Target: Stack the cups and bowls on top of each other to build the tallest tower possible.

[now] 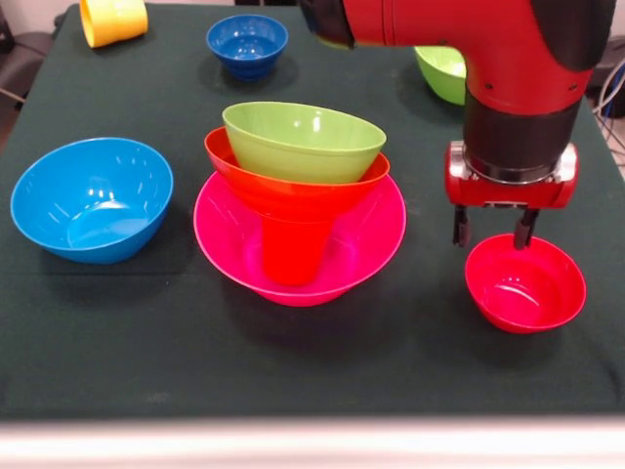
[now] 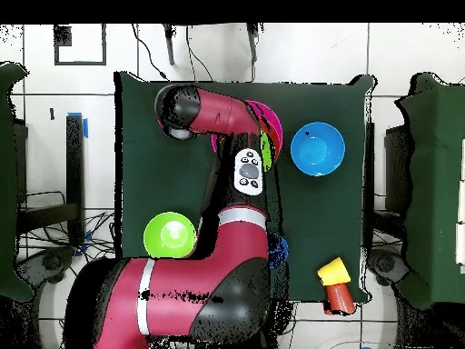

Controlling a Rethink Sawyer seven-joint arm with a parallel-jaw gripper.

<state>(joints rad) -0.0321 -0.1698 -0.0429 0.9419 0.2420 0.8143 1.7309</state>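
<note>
The tower stands mid-table: a wide pink bowl (image 1: 376,230) holds a red cup (image 1: 293,252), with an orange bowl (image 1: 256,181) and a lime green bowl (image 1: 303,142) piled on it, tilted. My gripper (image 1: 492,233) is open and empty, its fingertips just above the far rim of the small red bowl (image 1: 524,285). In the overhead view the arm hides the gripper and the red bowl, and only the pink rim (image 2: 275,127) shows. Loose pieces: light blue bowl (image 1: 91,198) (image 2: 318,148), small dark blue bowl (image 1: 247,44), second lime green bowl (image 1: 441,70) (image 2: 170,234), yellow cup (image 1: 112,20) (image 2: 333,270) on its side.
A red-orange cup (image 2: 340,298) lies at the table corner beside the yellow cup, out of the front view. The dark green tablecloth (image 1: 146,332) covers the table. The arm (image 2: 227,114) reaches across the cloth above the tower's side.
</note>
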